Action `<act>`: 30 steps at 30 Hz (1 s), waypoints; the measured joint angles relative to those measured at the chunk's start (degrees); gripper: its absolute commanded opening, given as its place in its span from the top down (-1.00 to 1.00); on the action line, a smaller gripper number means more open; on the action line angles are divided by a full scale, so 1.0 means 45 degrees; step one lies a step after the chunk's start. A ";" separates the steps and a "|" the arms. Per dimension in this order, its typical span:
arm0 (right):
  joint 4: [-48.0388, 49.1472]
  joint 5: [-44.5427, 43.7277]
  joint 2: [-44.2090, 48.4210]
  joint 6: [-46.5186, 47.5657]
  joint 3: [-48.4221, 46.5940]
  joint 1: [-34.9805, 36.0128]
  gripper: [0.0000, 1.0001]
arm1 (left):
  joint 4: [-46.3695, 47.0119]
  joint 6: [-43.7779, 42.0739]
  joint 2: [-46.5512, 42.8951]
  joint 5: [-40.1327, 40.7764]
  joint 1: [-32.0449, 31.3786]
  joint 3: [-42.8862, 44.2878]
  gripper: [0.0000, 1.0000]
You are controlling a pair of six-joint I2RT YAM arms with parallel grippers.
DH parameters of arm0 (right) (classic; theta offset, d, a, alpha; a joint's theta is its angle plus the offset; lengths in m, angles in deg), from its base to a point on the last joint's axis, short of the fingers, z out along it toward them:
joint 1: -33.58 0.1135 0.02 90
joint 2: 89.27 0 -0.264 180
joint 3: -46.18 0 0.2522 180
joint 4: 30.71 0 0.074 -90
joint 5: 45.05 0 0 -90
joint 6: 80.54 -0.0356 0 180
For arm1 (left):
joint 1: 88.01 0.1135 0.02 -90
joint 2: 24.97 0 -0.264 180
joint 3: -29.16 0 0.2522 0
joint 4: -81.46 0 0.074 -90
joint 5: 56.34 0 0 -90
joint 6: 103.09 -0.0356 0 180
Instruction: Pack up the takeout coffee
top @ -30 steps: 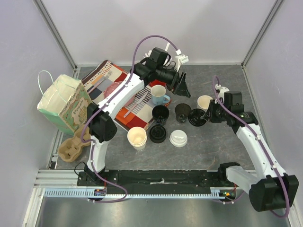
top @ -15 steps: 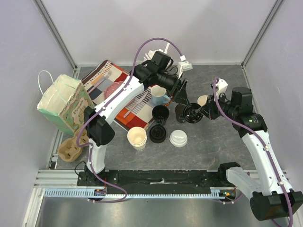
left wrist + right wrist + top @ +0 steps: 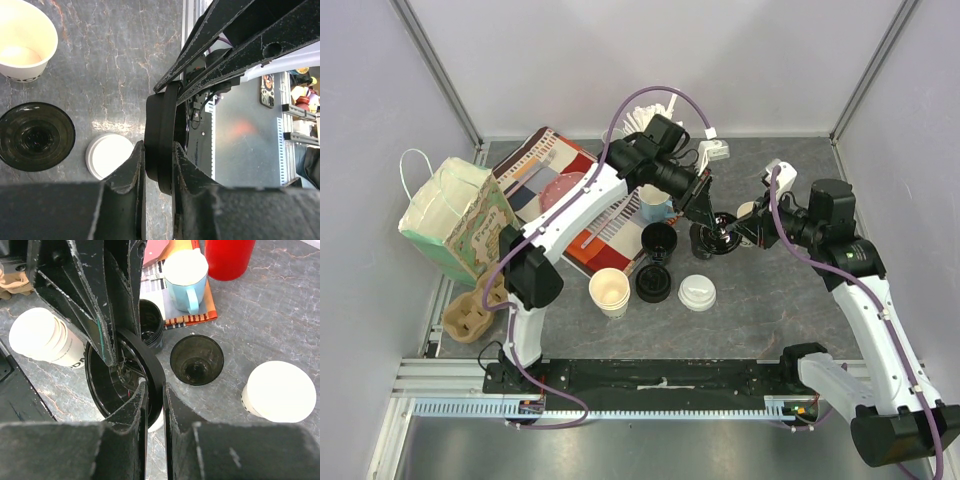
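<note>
Takeout coffee's black lid [image 3: 721,228] is held in the air above the table's [image 3: 770,300] middle.
Left gripper [image 3: 157,146] and right gripper [image 3: 155,387] both pinch its rim with narrow fingers, probably to pass it from one arm to the other.

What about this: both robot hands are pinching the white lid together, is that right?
Nearly. The left gripper and the right gripper do pinch one lid together, but it is the black lid, not the white one. The right wrist view shows it; the white lid lies on the table.
</note>
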 measured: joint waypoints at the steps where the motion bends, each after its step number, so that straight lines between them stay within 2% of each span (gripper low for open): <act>1: 0.0039 0.0000 -0.0019 0.0005 -0.0029 0.0039 0.56 | -0.0024 -0.0039 0.0000 -0.0029 0.0029 0.0000 0.81; 2: 0.0073 0.0000 -0.0029 -0.0005 -0.0058 0.0039 0.40 | -0.0034 -0.0112 -0.0005 -0.0034 0.0039 0.0015 0.81; 3: 0.0063 0.0005 -0.0029 -0.0019 -0.0078 0.0039 0.06 | -0.0039 -0.0180 -0.0005 -0.0034 0.0039 0.0029 0.83; 5: 0.0063 -0.0005 -0.0034 -0.0102 -0.0078 0.0049 -0.14 | -0.0044 -0.0408 -0.0015 -0.0034 0.0034 0.0044 0.85; 6: 0.0087 -0.0053 -0.0034 -0.0146 -0.0078 0.0049 -0.35 | -0.0083 -0.0520 -0.0024 -0.0039 0.0024 0.0049 0.85; 8: 0.0151 -0.0238 -0.0034 -0.0170 -0.0117 0.0039 -0.59 | -0.0209 -0.0947 -0.0073 0.0092 0.0000 0.0049 0.87; 11: 0.0155 -0.0510 -0.0010 -0.0306 -0.0321 0.0039 -0.93 | -0.0379 -0.1967 -0.0262 0.0850 -0.0049 0.0063 0.89; 14: 0.0170 -0.0777 0.0058 -0.0690 -0.0821 0.0034 -0.96 | -0.0680 -0.3419 -0.0500 0.1773 -0.0058 0.0185 0.93; 18: 0.0325 -0.1287 0.0262 -0.1579 -0.1651 0.0039 -0.96 | -0.0933 -0.6232 -0.1151 0.3419 -0.0117 0.0199 0.95; 20: 0.0408 -0.1744 0.0427 -0.2249 -0.2021 0.0039 -0.96 | -0.0733 -0.8077 -0.1938 0.4415 -0.0277 -0.0452 0.95; 25: 0.0578 -0.2788 0.1093 -0.3419 -0.2268 0.0019 -0.96 | 0.0282 -1.2619 -0.4750 0.6640 -0.1622 -0.3288 0.95; 30: 0.0466 -0.2273 0.1224 -0.3769 -0.2890 0.0024 -0.79 | 0.3997 -1.8156 -0.8922 0.7354 -0.3245 -0.9462 0.95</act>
